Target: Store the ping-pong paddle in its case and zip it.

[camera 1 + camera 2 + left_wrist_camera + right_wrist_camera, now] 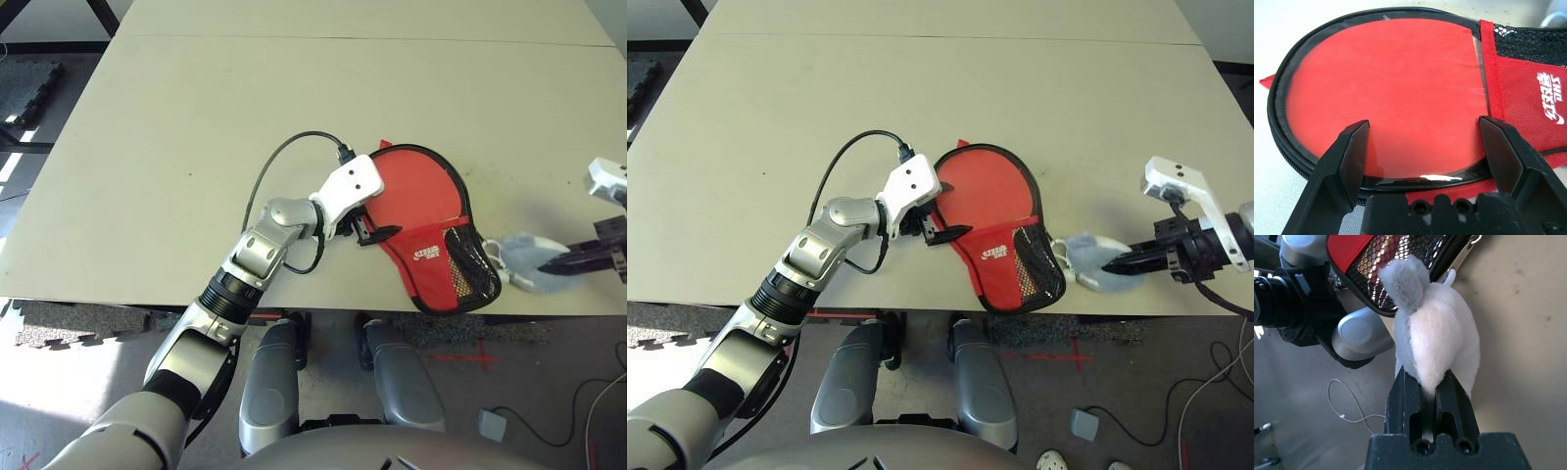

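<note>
Left arm: silver forearm reaching forward and toward the robot's right across the table's near part, white wrist housing at its end.
Left gripper (942, 233): two black fingers (1344, 161) spread wide apart, pointing slightly downward, nothing between them.
Right arm: coming in from the robot's right side, wrist bent inward.
Right gripper (1117, 262): black fingers pressed together, pointing to the robot's left and downward.
</note>
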### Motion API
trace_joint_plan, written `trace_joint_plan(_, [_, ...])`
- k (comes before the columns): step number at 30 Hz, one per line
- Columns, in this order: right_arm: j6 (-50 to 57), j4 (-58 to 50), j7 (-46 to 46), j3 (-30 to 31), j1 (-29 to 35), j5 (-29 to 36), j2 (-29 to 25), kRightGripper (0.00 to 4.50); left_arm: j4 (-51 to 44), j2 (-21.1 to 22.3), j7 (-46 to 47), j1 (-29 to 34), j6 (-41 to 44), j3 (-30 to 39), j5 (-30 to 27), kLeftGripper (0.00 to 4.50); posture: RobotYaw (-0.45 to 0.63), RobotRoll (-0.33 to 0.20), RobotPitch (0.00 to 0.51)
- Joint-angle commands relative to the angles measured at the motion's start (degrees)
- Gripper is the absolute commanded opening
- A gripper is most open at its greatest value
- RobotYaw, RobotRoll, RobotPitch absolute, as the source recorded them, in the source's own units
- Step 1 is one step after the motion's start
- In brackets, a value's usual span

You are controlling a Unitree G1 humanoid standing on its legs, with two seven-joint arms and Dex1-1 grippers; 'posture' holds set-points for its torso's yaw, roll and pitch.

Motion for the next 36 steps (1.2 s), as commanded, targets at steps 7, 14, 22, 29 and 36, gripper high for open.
trace_joint_plan(7, [-0.26,-8.51,1.10,1.90,8.03,5.23,-3.44,0.02,6.37,-0.05,0.08,1.74,2.22,-2.18,1.99,4.50,-0.12,0.000,0.277])
trace_joint_plan(14, [-0.29,-9.07,-1.53,0.84,8.12,4.01,-1.64,0.34,6.85,-0.46,0.42,1.58,1.31,-1.10,1.38,4.50,-0.12,0.000,0.266])
trace_joint_plan(22, [6.43,-2.00,-1.46,-6.34,0.74,9.85,1.54,3.30,-5.71,1.18,-3.32,2.00,8.54,7.32,-8.72,4.50,-0.12,0.000,0.259])
trace_joint_plan(29, [9.64,6.11,-6.33,-12.52,-8.77,14.08,8.08,4.47,-11.86,3.59,0.71,-1.46,13.68,19.76,-16.26,4.50,-0.11,0.000,0.252])
trace_joint_plan(36, [-6.10,20.54,-31.21,-19.05,-19.38,5.57,23.00,4.47,-5.28,2.12,14.38,-3.76,4.30,33.17,-15.40,4.50,-0.09,0.000,0.248])
